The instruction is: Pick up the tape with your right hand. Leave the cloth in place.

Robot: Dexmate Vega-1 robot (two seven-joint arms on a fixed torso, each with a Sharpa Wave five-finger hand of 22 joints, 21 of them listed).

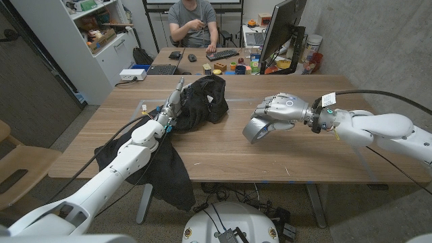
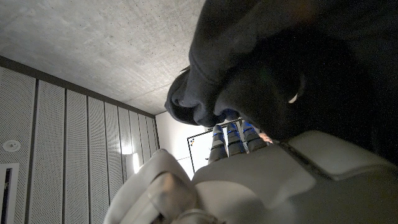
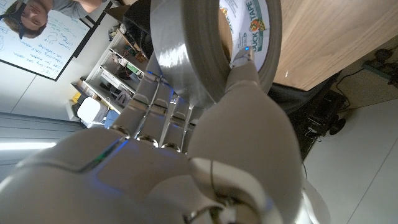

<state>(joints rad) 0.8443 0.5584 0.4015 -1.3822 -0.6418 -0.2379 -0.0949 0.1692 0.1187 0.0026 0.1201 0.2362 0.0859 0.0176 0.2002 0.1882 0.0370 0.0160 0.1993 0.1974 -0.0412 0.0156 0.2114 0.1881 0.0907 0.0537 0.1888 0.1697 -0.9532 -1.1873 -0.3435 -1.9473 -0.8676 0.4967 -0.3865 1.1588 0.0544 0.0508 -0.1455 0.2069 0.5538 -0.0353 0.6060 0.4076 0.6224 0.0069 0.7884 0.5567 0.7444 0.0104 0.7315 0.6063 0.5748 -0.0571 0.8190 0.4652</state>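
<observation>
Now the right hand fingers pinch the grey tape, its roll tilted above the table.

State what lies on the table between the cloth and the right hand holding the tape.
Bare table; head view shows nothing between cloth, right hand and tape.

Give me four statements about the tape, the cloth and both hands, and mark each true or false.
1. The right hand holds the grey tape roll. True.
2. The tape lies flat on the table, untouched. False: it is gripped and tilted, in the right hand's fingers.
3. The left hand is at the black cloth. True.
4. The cloth lies beside the right hand. False: it sits apart from it, by the left hand.
</observation>
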